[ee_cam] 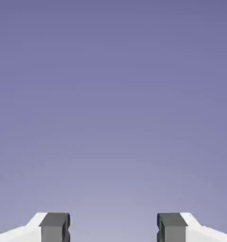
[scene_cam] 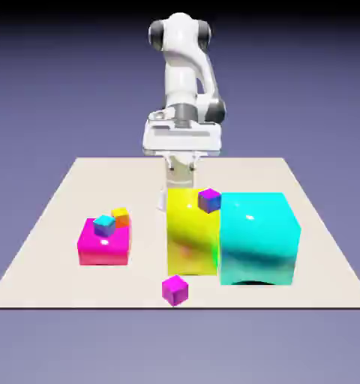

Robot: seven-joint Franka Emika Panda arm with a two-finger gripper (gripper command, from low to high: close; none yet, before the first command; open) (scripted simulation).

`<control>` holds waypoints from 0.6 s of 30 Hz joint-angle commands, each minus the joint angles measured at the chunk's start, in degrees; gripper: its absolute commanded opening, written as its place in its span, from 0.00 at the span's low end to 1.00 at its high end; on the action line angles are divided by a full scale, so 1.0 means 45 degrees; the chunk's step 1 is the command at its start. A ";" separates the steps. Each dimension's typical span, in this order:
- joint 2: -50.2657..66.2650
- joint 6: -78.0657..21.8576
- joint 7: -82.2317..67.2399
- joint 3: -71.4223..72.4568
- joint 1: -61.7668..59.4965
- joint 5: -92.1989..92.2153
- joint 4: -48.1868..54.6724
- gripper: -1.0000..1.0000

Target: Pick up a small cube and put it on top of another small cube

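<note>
The small magenta cube lies alone on the table near its front edge. The tiny purple cube with a blue face rests on the top right corner of a tall yellow block. My gripper hangs behind that yellow block, far back from the magenta cube. In the hand view my gripper is open: the two grey fingertips stand wide apart with nothing between them, and only the blue-violet backdrop shows beyond.
A large cyan block stands against the yellow block's right side. On the exterior view's left, a flat magenta block carries a tiny cyan-topped cube and a tiny orange cube.
</note>
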 commanded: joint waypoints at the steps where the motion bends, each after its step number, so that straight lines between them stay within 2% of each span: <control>1: 0.0462 -0.0483 -0.0112 -0.0001 0.0048 -0.0130 0.0407 0.50; 18: 0.8307 -0.8680 -0.2017 -0.0019 0.0863 -0.2330 0.7323 0.50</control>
